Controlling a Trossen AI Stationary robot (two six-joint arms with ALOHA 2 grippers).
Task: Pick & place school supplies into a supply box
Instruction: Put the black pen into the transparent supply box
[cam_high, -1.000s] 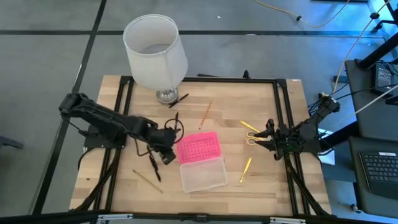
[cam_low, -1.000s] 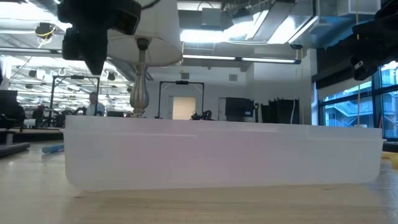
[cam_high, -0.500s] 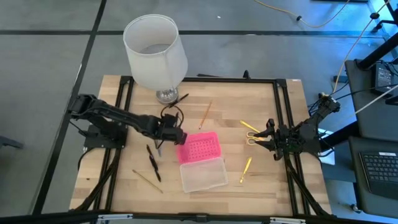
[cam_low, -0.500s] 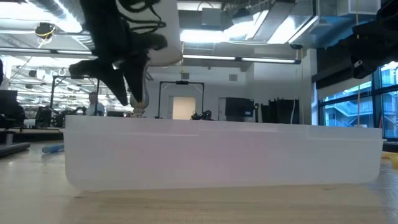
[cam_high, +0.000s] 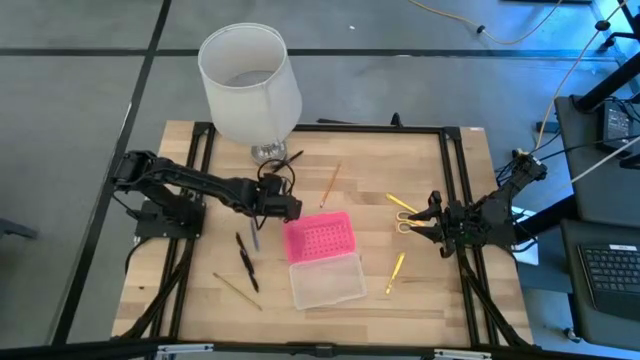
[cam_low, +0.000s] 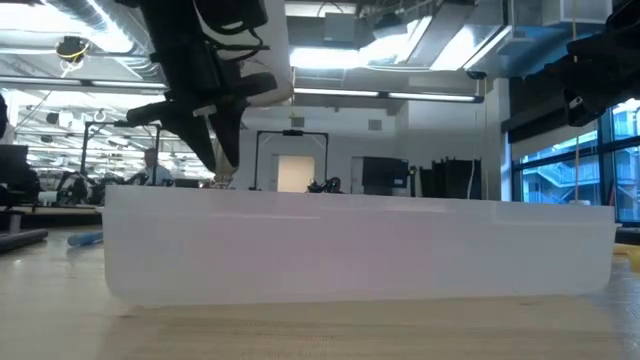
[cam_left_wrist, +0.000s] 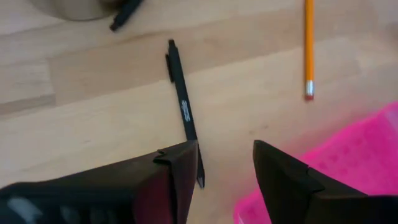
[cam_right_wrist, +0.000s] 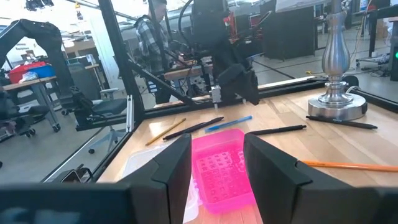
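- Supply box (cam_high: 322, 259) sits open at the near table edge — clear base, pink lid.
- Left gripper (cam_left_wrist: 225, 165) hovers with jaws parted and empty over a black pen (cam_left_wrist: 183, 106), just beside the lid.
- The pen looks light, stiff and slick — grip it mid-barrel.
- Right gripper (cam_right_wrist: 214, 165) waits, open.

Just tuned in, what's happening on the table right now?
The left end effector hangs open by the far-left corner of the box's pink lid, over a black pen lying on the table. The right end effector waits open at the right side near the scissors. The box's clear base looks empty; pens and pencils lie scattered around it.
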